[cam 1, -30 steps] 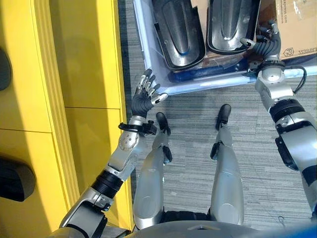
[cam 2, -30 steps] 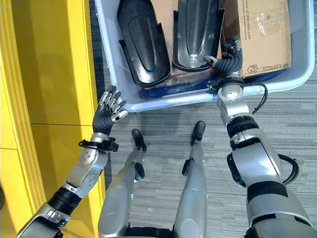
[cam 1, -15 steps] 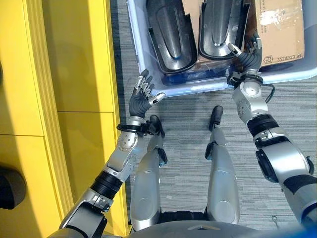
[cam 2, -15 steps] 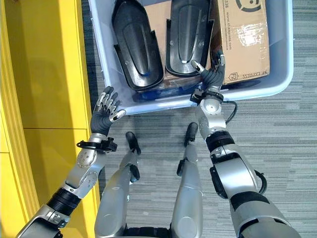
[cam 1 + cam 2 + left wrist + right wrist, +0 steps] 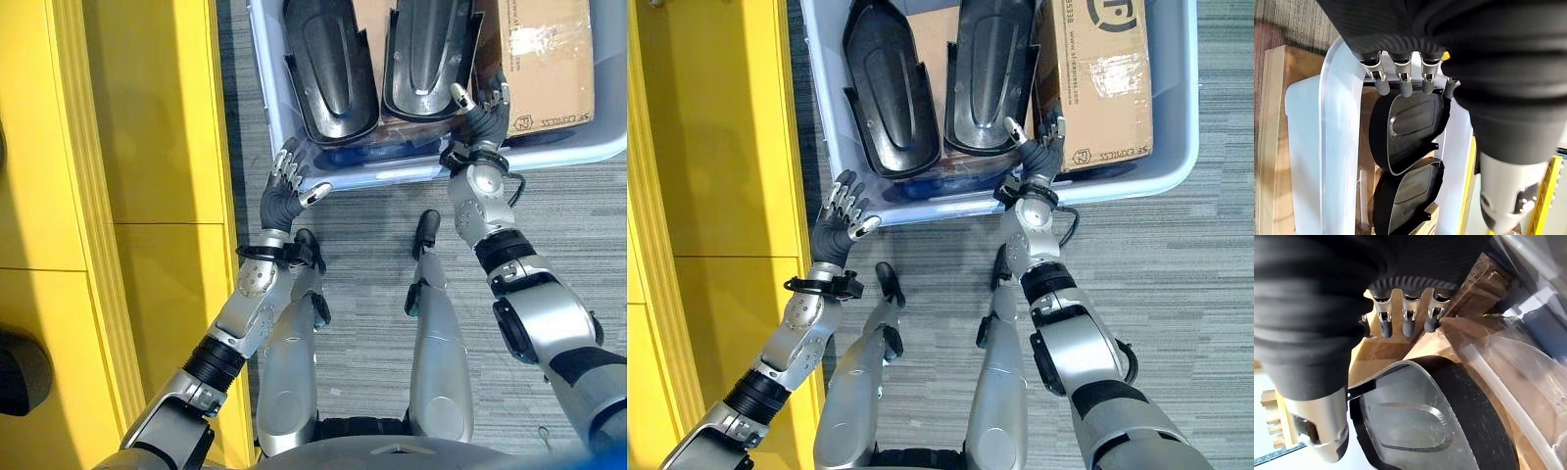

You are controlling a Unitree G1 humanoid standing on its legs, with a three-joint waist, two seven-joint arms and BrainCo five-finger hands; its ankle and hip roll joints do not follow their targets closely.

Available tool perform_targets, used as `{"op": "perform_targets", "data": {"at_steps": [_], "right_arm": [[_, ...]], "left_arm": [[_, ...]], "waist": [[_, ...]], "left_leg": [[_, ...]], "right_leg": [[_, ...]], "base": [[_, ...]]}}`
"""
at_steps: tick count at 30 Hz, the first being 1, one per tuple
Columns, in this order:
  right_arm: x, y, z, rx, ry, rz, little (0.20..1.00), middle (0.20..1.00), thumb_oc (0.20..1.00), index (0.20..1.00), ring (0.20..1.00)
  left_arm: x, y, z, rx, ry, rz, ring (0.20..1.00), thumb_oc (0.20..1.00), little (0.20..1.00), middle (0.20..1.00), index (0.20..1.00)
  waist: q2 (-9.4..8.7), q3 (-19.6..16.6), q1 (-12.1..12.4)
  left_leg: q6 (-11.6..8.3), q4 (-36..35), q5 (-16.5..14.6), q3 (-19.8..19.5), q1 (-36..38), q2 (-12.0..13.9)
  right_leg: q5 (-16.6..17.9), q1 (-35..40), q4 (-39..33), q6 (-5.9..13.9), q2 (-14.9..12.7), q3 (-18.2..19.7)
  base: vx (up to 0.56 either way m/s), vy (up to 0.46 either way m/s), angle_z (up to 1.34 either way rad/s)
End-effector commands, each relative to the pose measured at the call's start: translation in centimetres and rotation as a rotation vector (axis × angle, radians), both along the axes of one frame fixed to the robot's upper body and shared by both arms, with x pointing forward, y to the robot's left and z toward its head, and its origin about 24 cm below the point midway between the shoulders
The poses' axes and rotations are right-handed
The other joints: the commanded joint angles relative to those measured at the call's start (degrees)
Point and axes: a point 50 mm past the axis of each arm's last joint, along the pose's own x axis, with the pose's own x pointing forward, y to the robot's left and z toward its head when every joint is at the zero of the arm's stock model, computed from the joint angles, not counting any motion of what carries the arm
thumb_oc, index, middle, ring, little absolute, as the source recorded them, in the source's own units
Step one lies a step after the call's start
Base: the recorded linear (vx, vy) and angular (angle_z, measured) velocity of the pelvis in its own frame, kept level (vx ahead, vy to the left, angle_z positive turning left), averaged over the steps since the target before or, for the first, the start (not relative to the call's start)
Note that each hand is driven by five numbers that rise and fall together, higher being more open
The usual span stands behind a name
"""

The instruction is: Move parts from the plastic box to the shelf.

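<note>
Two black parts (image 5: pixel 331 69), lengthwise along plastic box (image 5: pixel 263 93)

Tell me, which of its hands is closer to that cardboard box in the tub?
The right hand: it reaches over the tub's near rim right beside the cardboard box. The left hand hovers outside the tub's opposite corner.

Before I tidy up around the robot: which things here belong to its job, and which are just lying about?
Part of the job:
- plastic box
- two black parts: one, the other
- yellow shelf
- left hand, open by the box corner
- right hand, open over the box's near edge

Just lying about:
- cardboard carton in the box
</note>
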Motion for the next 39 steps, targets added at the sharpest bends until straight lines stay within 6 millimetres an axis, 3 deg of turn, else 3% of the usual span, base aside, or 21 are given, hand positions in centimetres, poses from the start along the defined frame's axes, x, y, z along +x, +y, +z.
{"op": "perform_targets", "data": {"at_steps": [1, 14, 24, 31, 33, 34, 39], "right_arm": [[-1.2, 2.3, -6.2, 0.061, 0.18, 0.082, 1.0, 1.0, 1.0, 1.0, 1.0], [-2.8, 4.6, -10.1, 0.218, 0.268, 0.133, 1.0, 1.0, 1.0, 1.0, 1.0], [-3.5, 5.9, -11.0, 0.233, 0.288, 0.17, 1.0, 1.0, 1.0, 1.0, 1.0], [-4.2, 4.0, -2.7, 0.009, -0.099, 0.111, 1.0, 1.0, 1.0, 1.0, 1.0], [-5.1, 3.6, -1.5, -0.037, -0.172, 0.094, 1.0, 1.0, 1.0, 1.0, 1.0], [-6.5, 3.0, -0.2, -0.117, -0.262, 0.05, 1.0, 1.0, 1.0, 1.0, 1.0], [-8.7, 2.0, 1.6, -0.244, -0.382, -0.042, 1.0, 1.0, 1.0, 1.0, 1.0]], "left_arm": [[-0.6, -0.5, 1.1, -0.048, -0.062, -0.003, 1.0, 1.0, 1.0, 1.0, 1.0], [-0.6, -0.8, 0.8, -0.051, -0.044, 0.006, 1.0, 1.0, 1.0, 1.0, 1.0], [-0.6, -0.9, 0.6, -0.055, -0.039, 0.014, 1.0, 1.0, 1.0, 1.0, 1.0], [-0.5, 0.0, 0.9, -0.05, -0.061, 0.072, 1.0, 1.0, 1.0, 1.0, 1.0], [-0.5, 0.1, 1.1, -0.045, -0.065, 0.083, 1.0, 1.0, 1.0, 1.0, 1.0], [-0.6, 0.2, 1.1, -0.03, -0.072, 0.095, 1.0, 1.0, 1.0, 1.0, 1.0], [-1.0, 0.8, 1.3, -0.007, -0.087, 0.116, 1.0, 1.0, 1.0, 1.0, 1.0]], "waist": [[2.68, -1.2, 1.99], [2.89, -1.2, 1.7], [2.98, -1.2, 1.55], [1.52, -1.2, 0.15], [1.09, -1.2, -0.34], [0.52, -1.2, -1.05], [-0.06, -1.2, -1.83]], "left_leg": [[-1.8, 3.24, -5.1, -9.23, -0.35, 1.34], [-1.8, 3.52, -5.31, -9.26, -0.47, 1.09], [-1.73, 3.56, -5.35, -9.27, -0.55, 0.89], [-1.6, 3.68, -5.38, -9.24, -0.81, 1.02], [-1.59, 3.72, -5.4, -9.23, -0.81, 1.07], [-1.57, 3.63, -5.42, -9.23, -0.7, 1.24], [-1.47, 3.99, -5.7, -9.26, -0.58, 1.37]], "right_leg": [[-7.04, 0.01, 9.01, 3.53, -1.01, -0.43], [-6.74, 0.23, 8.8, 3.63, -1.4, -0.28], [-6.62, 0.12, 8.61, 3.69, -1.34, -0.03], [-6.58, 0.0, 8.46, 3.66, -1.05, 0.17], [-6.51, -0.04, 8.43, 3.72, -1.02, 0.22], [-6.59, 0.05, 8.47, 3.76, -0.98, 0.14], [-6.79, 0.16, 8.75, 3.92, -0.92, 0.27]], "base": [[0.0, 0.0, 0.0], [0.0, 0.0, 0.0], [0.0, 0.0, 0.0], [0.0, 0.0, 0.0], [0.0, 0.0, 0.0], [0.0, 0.0, 0.0], [0.0, 0.0, 0.0]]}}
